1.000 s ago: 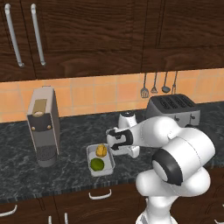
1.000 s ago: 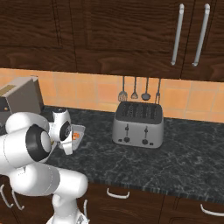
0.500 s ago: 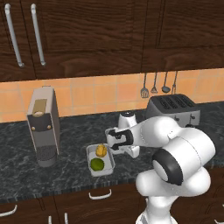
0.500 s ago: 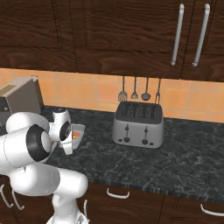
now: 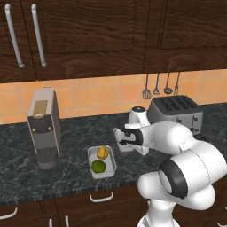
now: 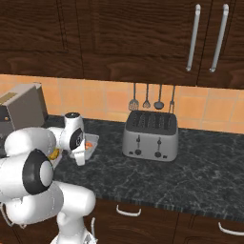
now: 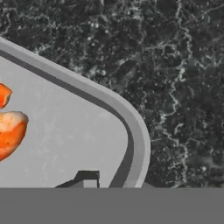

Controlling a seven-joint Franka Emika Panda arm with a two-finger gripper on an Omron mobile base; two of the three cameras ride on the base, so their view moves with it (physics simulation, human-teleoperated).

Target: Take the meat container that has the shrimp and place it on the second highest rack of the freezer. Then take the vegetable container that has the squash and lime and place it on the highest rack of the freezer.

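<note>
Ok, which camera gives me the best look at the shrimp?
The hand view: the shrimp sits large and orange inside its tray, though cut off at the frame edge. The right base view shows a small orange speck behind the arm.

The vegetable container (image 5: 102, 162) holding squash (image 5: 103, 152) behind lime (image 5: 98, 166) is sitting on the counter (image 5: 71, 133) between coffee machine (image 5: 43, 127) and toaster (image 5: 176, 113), shrimp (image 7: 9, 129) lying in the meat container (image 7: 127, 118).

Spanning the frame: dark speckled counter (image 5: 71, 133), bearing coffee machine (image 5: 43, 128), vegetable tray (image 5: 102, 162) and toaster (image 6: 150, 135), all sitting directly on top, with the shrimp tray held above it.
</note>
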